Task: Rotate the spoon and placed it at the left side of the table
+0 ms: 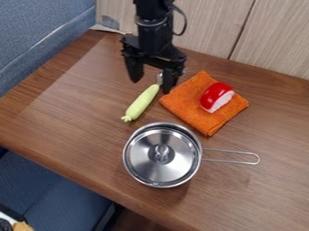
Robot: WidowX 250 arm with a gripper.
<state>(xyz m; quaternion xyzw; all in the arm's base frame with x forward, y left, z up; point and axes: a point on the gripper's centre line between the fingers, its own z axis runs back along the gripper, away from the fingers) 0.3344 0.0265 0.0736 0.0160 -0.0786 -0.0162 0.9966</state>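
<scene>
The gripper (151,85) hangs over the upper middle of the table, its two fingers spread apart and nothing held between them. Below it lies the spoon (142,103), with a pale green handle slanting from upper right to lower left. A bit of silvery metal shows at the handle's upper end, between the fingers in this view; the rest of that end is partly hidden by the right finger. The table (66,108) is brown wood.
An orange cloth (188,107) with a red and white toy piece (216,97) on it lies right of the spoon. A lidded steel pot (161,155) stands below them, its wire handle pointing right. A wooden panel (274,40) rises behind the table.
</scene>
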